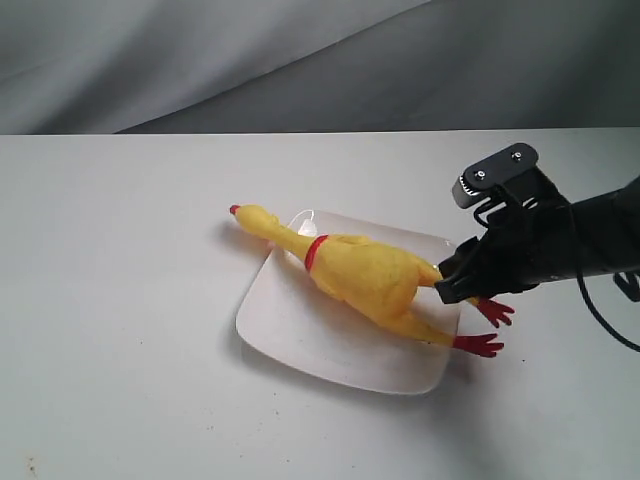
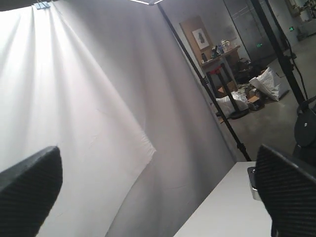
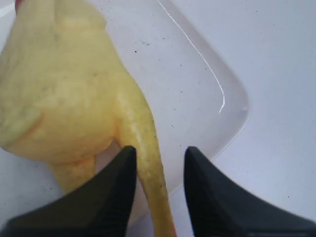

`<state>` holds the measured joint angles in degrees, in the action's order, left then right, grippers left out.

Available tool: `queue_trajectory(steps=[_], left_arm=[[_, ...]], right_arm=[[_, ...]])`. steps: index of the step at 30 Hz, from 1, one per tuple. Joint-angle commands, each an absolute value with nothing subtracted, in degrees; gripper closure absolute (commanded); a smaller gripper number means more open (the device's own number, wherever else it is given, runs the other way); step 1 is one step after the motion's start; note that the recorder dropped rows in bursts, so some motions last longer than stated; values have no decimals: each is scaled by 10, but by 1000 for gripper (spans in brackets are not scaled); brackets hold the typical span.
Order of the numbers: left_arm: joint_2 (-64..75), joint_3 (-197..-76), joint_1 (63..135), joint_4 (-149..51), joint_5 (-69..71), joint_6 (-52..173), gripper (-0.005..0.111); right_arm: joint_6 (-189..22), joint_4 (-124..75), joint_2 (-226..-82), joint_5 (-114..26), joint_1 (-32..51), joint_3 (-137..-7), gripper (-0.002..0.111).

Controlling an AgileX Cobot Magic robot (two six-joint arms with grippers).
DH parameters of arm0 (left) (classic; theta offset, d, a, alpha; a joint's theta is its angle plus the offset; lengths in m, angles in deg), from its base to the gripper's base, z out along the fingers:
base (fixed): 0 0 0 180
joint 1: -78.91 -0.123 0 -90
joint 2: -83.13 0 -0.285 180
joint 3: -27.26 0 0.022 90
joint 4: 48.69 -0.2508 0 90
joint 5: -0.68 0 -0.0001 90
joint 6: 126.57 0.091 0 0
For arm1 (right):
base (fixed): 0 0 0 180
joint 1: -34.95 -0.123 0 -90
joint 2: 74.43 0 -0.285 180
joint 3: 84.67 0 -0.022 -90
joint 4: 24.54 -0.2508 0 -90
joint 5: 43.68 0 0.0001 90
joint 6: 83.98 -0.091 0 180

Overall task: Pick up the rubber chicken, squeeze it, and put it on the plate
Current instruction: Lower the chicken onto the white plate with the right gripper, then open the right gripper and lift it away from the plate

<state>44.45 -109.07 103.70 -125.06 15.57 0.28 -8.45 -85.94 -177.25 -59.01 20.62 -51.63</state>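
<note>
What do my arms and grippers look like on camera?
The right arm is matte black, topped by a boxy black wrist camera, with a thin black cable looping behind. The right gripper has tapered black fingers. The left gripper has rounded black fingers with a fine woven texture.

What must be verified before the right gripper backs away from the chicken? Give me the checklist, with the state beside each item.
1. Rubber chicken body resting on the white square plate: ok.
2. Whole chicken inside the rim: not ok. The head overhangs one edge, and the red feet lie past the opposite edge, over the table.
3. Right gripper not clamping: ok. Its fingers straddle one leg, and a gap shows on one side.
4. Left gripper out of the way: ok. It is open, faces the backdrop, and has nothing between its fingers.
5. Squeeze done: cannot tell.
</note>
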Motion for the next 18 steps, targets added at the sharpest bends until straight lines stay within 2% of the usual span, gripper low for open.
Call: queue_trajectory(steps=[1, 3, 7, 9, 11, 12, 13, 14, 18], left_arm=[[447, -1092, 1038, -1247, 129, -5, 8], [447, -1092, 1038, -1247, 122, -5, 8], [447, -1092, 1038, -1244, 78, -6, 9], [447, -1092, 1038, -1239, 38, -7, 23], [447, -1092, 1038, -1239, 7, -31, 63], [447, -1092, 1038, -1239, 7, -50, 76], [447, -1092, 1038, -1239, 7, -82, 98], [447, -1092, 1038, -1241, 7, -99, 106], [447, -1092, 1038, -1240, 7, -173, 107]], right_arm=[[-126, -840, -1773, -593, 207, -513, 59], [-136, -836, -1769, -593, 207, -513, 58], [-138, -835, -1704, -580, 207, -513, 67], [-140, -835, -1643, -567, 207, -513, 81], [-140, -835, -1555, -566, 207, -513, 102], [-140, -835, -1524, -571, 207, -513, 108], [-139, -835, -1484, -578, 207, -513, 108], [-138, -835, -1451, -585, 207, -513, 108], [-138, -835, -1332, -619, 197, -513, 108]])
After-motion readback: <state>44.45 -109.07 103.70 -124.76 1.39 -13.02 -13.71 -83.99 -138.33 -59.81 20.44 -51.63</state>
